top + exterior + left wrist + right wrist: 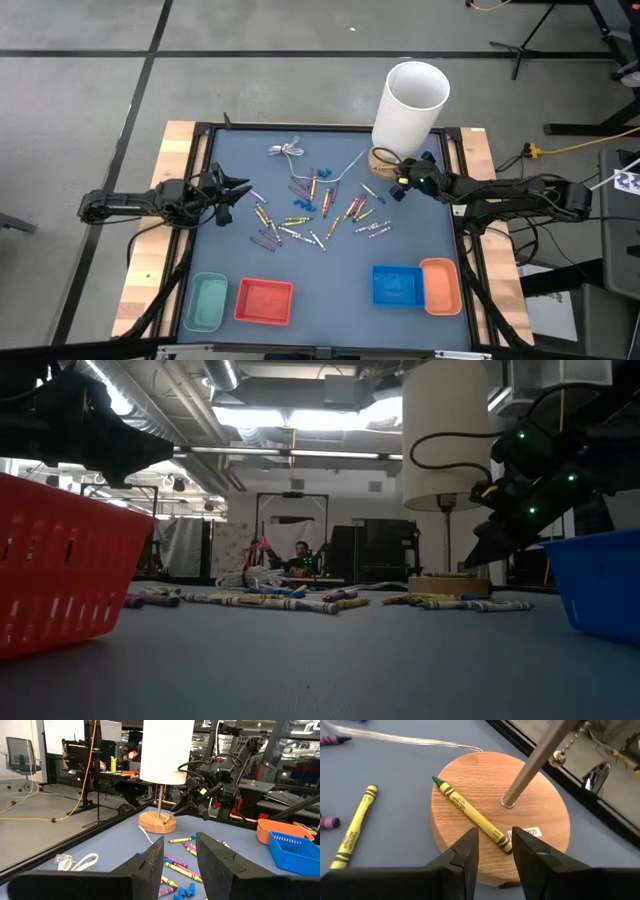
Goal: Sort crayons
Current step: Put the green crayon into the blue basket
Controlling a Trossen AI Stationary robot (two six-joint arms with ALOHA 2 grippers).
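Several crayons [310,215] in yellow, purple, red and green lie scattered on the middle of the blue-grey mat. One yellow-wrapped crayon with a green tip [470,815] lies on the round wooden lamp base [535,805]. My right gripper [495,845] is open and slants down over that base. Its two fingers stand either side of the crayon's blunt end [506,845]; I see no touch. In the high view it is the right gripper [396,188] beside the lamp base [383,160]. My left gripper [243,190] waits open and level at the mat's left side, short of the crayons.
A lamp with a tall white shade [412,100] stands at the far right of the mat, its metal pole [540,765] close to my right fingers. A thin white cable [288,152] lies at the far middle. Teal [208,302], red [265,300], blue [397,285] and orange [441,285] trays line the near edge.
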